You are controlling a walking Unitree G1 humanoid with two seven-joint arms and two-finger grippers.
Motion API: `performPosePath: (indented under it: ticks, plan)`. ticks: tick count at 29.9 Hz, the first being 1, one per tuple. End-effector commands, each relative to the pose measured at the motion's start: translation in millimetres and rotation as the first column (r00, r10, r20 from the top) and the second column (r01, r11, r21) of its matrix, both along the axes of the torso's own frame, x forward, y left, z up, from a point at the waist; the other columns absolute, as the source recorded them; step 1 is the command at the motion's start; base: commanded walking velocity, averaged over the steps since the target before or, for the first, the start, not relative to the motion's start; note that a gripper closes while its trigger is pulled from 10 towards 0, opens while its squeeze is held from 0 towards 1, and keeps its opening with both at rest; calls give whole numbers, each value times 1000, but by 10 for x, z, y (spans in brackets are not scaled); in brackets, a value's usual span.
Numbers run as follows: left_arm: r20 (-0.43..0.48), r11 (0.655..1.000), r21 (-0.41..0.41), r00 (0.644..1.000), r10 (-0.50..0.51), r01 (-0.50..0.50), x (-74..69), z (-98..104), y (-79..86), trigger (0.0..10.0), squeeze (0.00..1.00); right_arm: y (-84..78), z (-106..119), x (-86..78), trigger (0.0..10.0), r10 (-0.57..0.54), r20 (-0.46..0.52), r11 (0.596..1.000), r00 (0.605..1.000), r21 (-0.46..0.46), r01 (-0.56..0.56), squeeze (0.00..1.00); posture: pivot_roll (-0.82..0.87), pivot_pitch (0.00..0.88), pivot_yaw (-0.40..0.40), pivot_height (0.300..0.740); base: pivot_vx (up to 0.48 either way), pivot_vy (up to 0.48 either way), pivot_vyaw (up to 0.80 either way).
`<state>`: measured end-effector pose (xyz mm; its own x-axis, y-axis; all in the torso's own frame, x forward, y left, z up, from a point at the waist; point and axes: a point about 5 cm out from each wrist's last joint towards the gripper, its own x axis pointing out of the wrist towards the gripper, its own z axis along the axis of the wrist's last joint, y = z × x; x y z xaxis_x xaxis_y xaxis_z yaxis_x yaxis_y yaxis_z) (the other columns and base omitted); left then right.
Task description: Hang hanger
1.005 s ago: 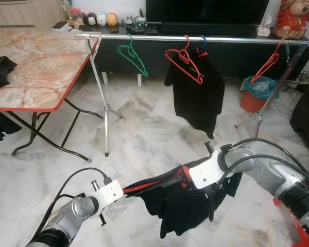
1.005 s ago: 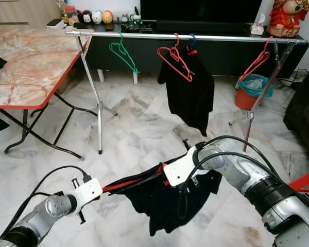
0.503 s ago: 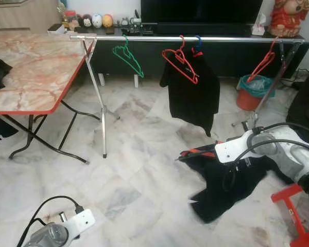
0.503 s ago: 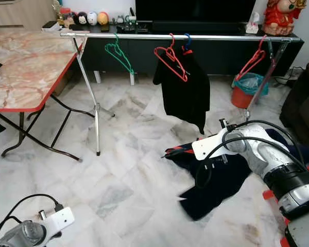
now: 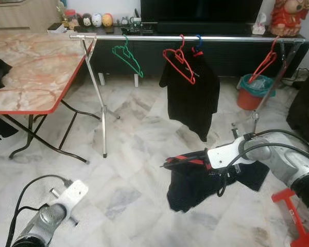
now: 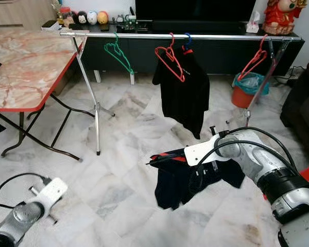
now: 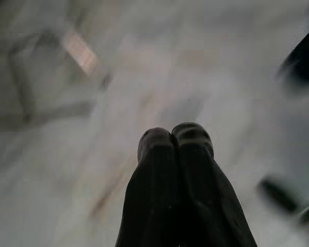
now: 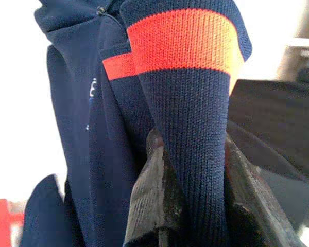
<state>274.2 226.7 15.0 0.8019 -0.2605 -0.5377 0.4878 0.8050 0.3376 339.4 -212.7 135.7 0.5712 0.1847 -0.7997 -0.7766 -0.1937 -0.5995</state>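
Right tool (image 8: 188, 154) — garment (image 5: 195, 180) further left.

We record a marble-patterned folding table (image 5: 36, 72) with a red edge at the left, on the pale marble floor (image 5: 134, 170). Behind it runs a black TV cabinet (image 5: 226, 51) carrying 3 small round figurines (image 5: 96, 20), a tissue box (image 5: 259, 29) and a red statue (image 5: 285, 18). A red bin (image 5: 255, 92) lined with a green bag stands at the right. A red stool (image 5: 296, 216) sits at the near right corner.
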Motion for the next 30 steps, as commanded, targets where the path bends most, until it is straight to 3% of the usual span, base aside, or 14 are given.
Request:
performPosePath:
  ticks: [1, 6, 8, 12, 21, 24, 27, 30]
  plan:
    - [27, 996, -62, 998, -63, 64, 8, 71, -66, 10000, 0, 1, -8, -14, 10000, -2, -16, 999, 1000, 32, 3, 0, 66, 0, 20, 740, 0, 0, 0]
    - [61, 966, -143, 976, -207, 214, 69, 279, -282, 10000, 0, 50, -63, -22, 10000, -2, -46, 998, 999, 69, 6, 0, 65, 0, 18, 740, 0, 0, 0]
    - [48, 922, -202, 944, -327, 330, 52, 395, -422, 10000, 0, 73, -95, -32, 10000, 4, -69, 998, 998, 68, 1, 0, 67, 0, 17, 740, 0, 0, 0]
    - [24, 854, -217, 877, -479, 473, -21, 518, -568, 10000, 0, 169, -157, -49, 10000, 21, -100, 993, 995, 122, -8, 0, 68, 0, 16, 740, 0, 0, 0]
    - [166, 831, -172, 847, -504, 529, 142, 700, -828, 10000, 0, 444, -243, -110, 10000, 107, -164, 971, 981, 231, -67, 0, 76, 0, 17, 740, 0, 0, 0]
    - [171, 829, -173, 845, -507, 532, 140, 703, -863, 10000, 0, 457, -241, -118, 10000, 122, -175, 970, 977, 230, -80, 0, 76, 0, 17, 740, 0, 0, 0]
    - [149, 841, -106, 845, -514, 531, 141, 686, -907, 10000, 0, 538, -197, -155, 10000, 178, -200, 954, 964, 276, -119, 0, 71, 0, 17, 740, 0, 0, 0]
    - [119, 830, -112, 836, -535, 547, 104, 664, -918, 10000, 0, 535, -205, -155, 10000, 182, -198, 957, 963, 261, -128, 0, 71, 0, 16, 740, 0, 0, 0]
